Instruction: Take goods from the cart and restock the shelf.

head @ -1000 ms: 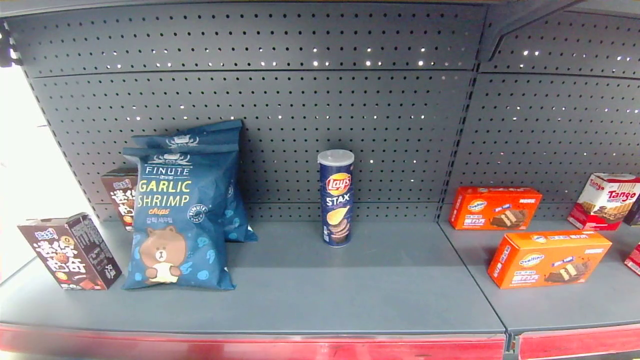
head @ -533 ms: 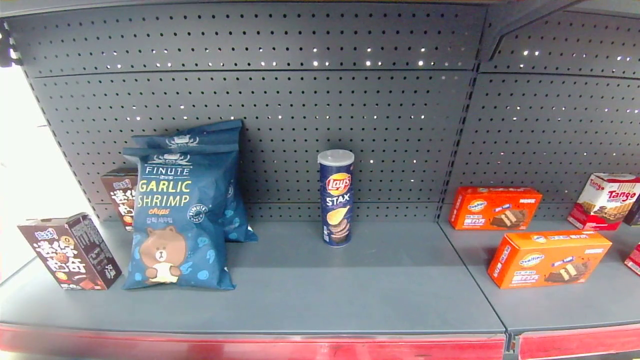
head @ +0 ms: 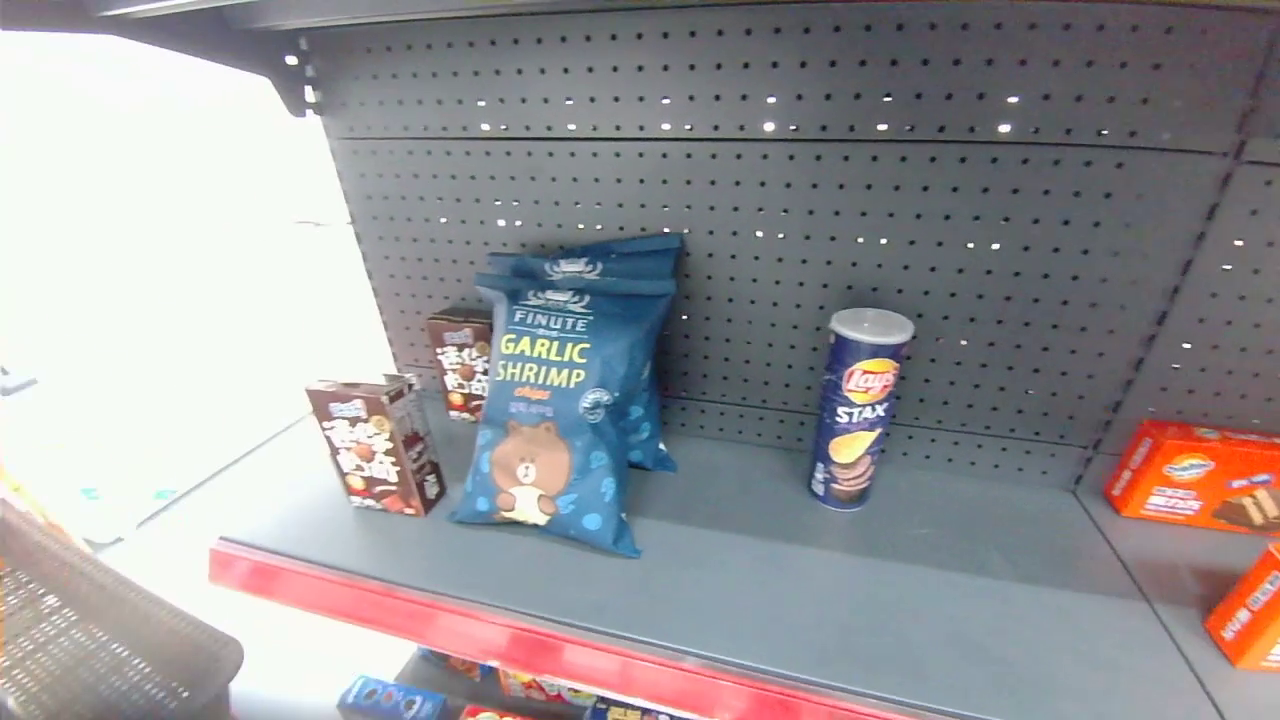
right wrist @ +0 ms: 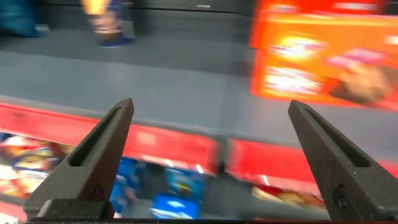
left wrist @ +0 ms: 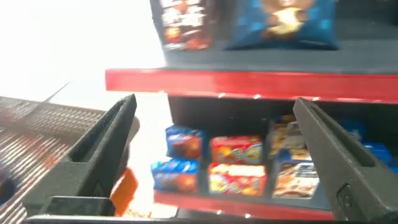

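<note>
Jaws spread wide, grey shelf, pegboard backing

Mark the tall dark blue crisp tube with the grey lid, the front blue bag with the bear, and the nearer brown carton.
Dark blue crisp tube [head: 858, 425]: head view, middle of its side.
Front blue bag [head: 548, 420]: head view, middle of its front.
Nearer brown carton [head: 372, 450]: head view, its front face.

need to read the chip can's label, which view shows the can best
The head view: the chip can stands upright and whole on the shelf, label facing forward. The right wrist view catches just its lower part. The left wrist view faces the blue bag instead.
</note>
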Motion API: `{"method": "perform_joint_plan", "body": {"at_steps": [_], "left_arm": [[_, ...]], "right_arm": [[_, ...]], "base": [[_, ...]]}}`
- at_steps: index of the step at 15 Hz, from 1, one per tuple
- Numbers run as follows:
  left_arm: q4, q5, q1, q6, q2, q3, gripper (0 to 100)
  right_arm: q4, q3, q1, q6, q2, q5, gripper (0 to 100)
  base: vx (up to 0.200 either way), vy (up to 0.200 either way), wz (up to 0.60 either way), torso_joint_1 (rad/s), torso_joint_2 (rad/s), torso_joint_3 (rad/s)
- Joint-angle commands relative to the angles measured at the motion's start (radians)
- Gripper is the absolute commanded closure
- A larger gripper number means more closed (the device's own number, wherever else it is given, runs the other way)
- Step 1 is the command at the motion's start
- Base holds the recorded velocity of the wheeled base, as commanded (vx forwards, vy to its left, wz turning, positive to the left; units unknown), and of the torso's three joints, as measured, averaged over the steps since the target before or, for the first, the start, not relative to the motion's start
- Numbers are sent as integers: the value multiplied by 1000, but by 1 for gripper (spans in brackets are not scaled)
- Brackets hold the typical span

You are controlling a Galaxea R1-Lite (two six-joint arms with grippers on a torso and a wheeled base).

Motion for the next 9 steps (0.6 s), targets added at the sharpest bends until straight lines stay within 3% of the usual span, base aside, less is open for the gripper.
{"method": "perform_joint_plan", "body": {"at_steps": [1, 9], "left_arm": [[0, 3, 0, -10, 1, 0, 0], [0, 17, 0, -8, 1, 0, 0]], "right_arm": [[0, 0, 0, 0, 0, 0, 0], [0, 0, 0, 0, 0, 0, 0]], "base": [[0, 0, 600, -2, 2, 2], [0, 0, 600, 4, 2, 2]]}}
